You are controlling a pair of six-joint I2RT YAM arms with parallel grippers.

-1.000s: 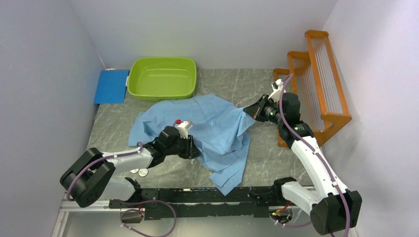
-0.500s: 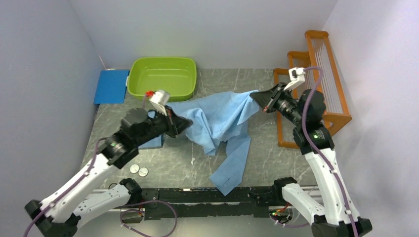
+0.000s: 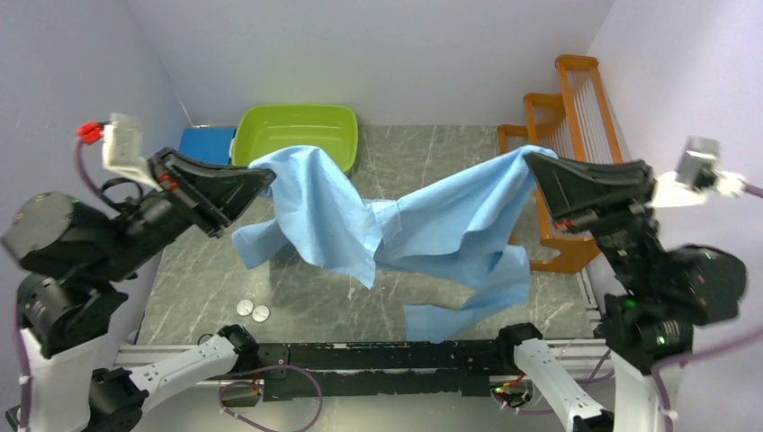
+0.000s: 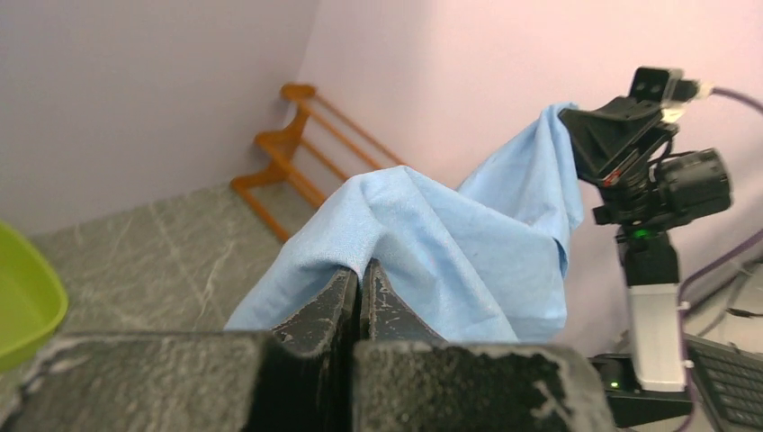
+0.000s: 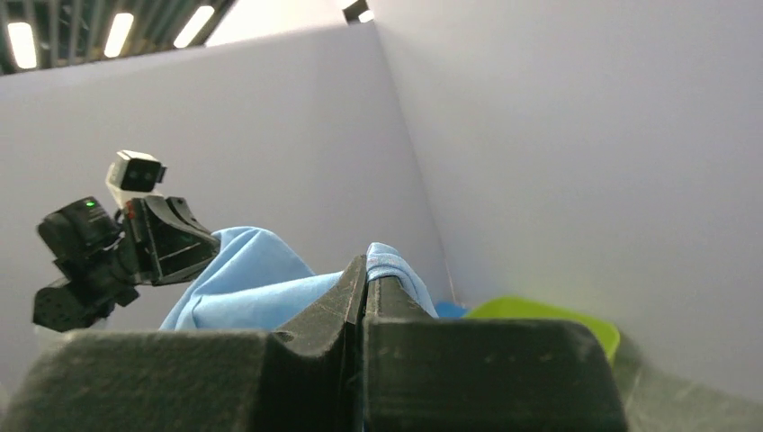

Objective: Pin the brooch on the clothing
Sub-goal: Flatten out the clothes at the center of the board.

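The clothing [image 3: 423, 225], a light blue shirt, hangs stretched in the air between both grippers, and its lower folds droop toward the table. My left gripper [image 3: 267, 177] is shut on the shirt's left edge. In the left wrist view its fingertips [image 4: 361, 267] pinch a fold of the cloth [image 4: 450, 234]. My right gripper [image 3: 531, 157] is shut on the shirt's right edge; in the right wrist view the cloth [image 5: 252, 288] bunches over its tips [image 5: 366, 264]. Two small round pale discs [image 3: 252, 311], which look like the brooch, lie on the table at the front left, below the shirt.
A green tub [image 3: 297, 109] stands at the back of the table, with a flat blue pad [image 3: 205, 139] to its left. An orange wooden rack [image 3: 585, 108] stands along the right wall. The walls are close on both sides.
The left gripper shut on the shirt. Both arms then rose and moved apart, lifting the shirt off the table and spreading it in the air.
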